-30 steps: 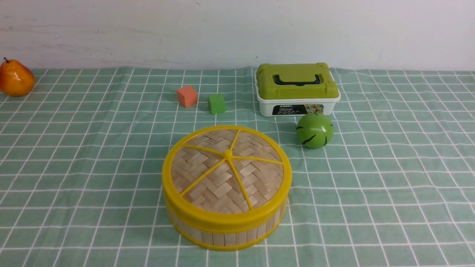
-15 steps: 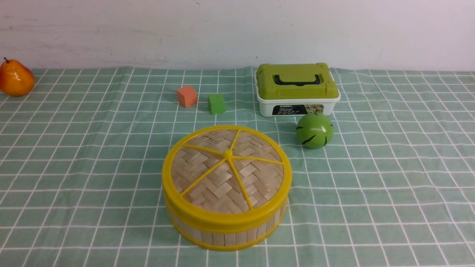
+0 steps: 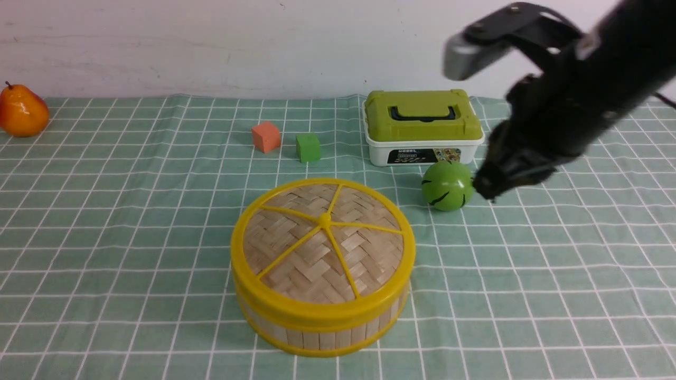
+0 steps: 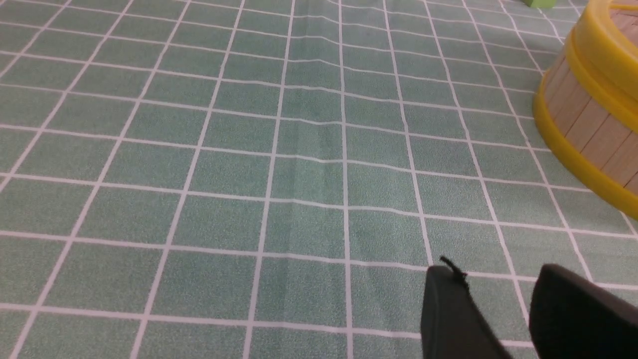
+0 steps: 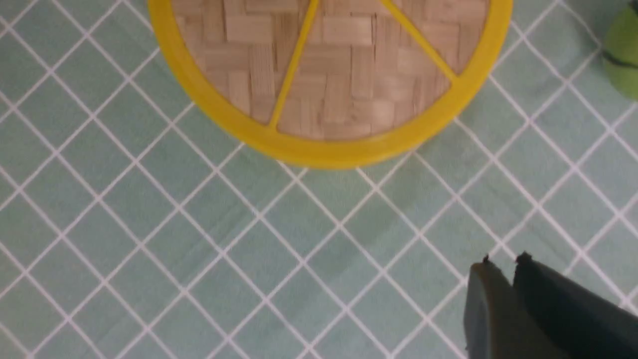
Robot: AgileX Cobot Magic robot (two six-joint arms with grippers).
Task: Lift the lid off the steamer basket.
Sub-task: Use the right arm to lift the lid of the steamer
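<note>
The woven bamboo lid (image 3: 322, 243) with its yellow rim and spokes sits flat on the steamer basket (image 3: 317, 335) at the middle of the checked cloth. My right arm reaches in from the upper right. The right gripper (image 3: 488, 192) hangs high over the cloth, right of the basket, away from the lid. In the right wrist view its fingers (image 5: 503, 262) lie together with nothing between them, and the lid (image 5: 339, 60) is well ahead. The left gripper (image 4: 496, 276) stands open over bare cloth, the basket wall (image 4: 593, 129) off to one side.
A green ball (image 3: 447, 186) lies well below the right gripper's tip. Behind it stands a white box with a green lid (image 3: 422, 126). An orange cube (image 3: 265, 136) and a green cube (image 3: 308, 147) sit behind the basket. A pear (image 3: 21, 112) lies far left.
The right arm has come into the front view from the upper right, and its gripper now hangs high over the cloth. Lid and basket have not moved.
</note>
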